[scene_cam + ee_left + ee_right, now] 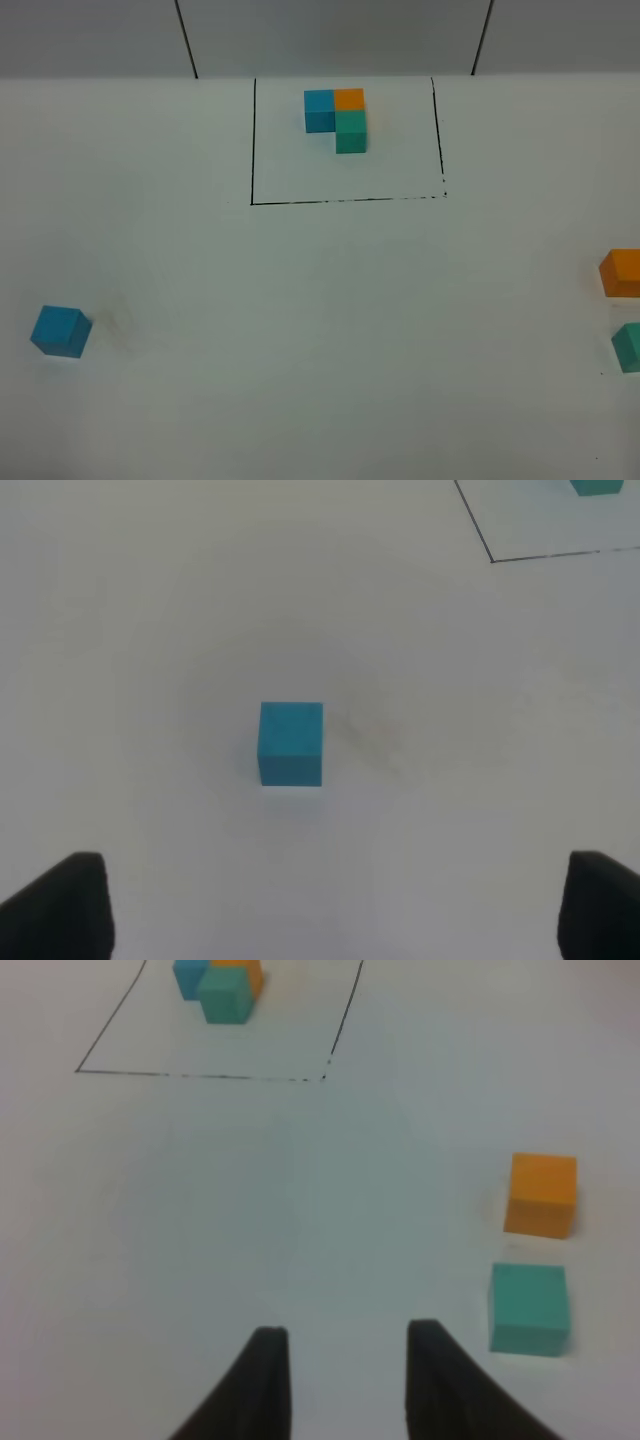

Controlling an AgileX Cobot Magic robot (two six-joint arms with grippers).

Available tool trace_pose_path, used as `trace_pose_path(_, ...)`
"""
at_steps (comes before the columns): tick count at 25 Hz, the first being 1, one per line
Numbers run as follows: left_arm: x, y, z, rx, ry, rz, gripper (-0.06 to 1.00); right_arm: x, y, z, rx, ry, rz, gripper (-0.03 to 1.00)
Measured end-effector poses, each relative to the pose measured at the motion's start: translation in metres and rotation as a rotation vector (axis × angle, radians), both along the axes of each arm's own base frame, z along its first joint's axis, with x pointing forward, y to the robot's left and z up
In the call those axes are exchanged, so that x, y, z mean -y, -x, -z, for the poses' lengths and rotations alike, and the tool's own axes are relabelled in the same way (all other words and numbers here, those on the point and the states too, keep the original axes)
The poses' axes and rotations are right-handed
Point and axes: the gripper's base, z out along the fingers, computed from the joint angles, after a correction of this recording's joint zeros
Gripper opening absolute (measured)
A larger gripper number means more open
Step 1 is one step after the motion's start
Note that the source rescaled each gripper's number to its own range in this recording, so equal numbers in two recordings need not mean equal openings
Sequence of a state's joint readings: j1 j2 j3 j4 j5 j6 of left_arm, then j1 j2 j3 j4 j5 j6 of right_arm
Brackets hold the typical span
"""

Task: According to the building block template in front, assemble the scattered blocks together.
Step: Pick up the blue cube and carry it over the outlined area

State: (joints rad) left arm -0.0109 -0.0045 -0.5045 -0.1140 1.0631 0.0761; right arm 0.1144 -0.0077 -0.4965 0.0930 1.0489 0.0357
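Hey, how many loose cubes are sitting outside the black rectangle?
3. In the high view, the blue cube lies far left. The orange cube and the teal cube sit far right, apart, orange farther back. None appears hidden.

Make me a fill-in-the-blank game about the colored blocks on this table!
1. The loose blue block sits on the ____ side of the high view, far from the other loose ones.
2. Inside the black frame, ____ blocks are joined together.
3. The left gripper holds nothing, and its jaws are ____.
4. Right beside the loose orange block lies a ____ one.

Missing words: left, three, open, green.
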Motion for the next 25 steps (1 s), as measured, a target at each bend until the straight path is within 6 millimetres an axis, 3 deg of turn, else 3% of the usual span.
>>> trace_pose_path(13, -0.001, -0.007, 0.000, -0.051, -0.008, -0.005, 0.93, 0.000, 0.000, 0.000, 0.000, 0.000, 0.000, 0.00)
trace_pose_path(17, -0.005, -0.029, -0.003, -0.170, -0.058, -0.032, 0.93, 0.000, 0.000, 0.000, 0.000, 0.000, 0.000, 0.00)
trace_pose_path(25, -0.008, -0.104, -0.026, -0.441, -0.064, -0.091, 0.93, 0.000, 0.000, 0.000, 0.000, 0.001, 0.000, 0.00)
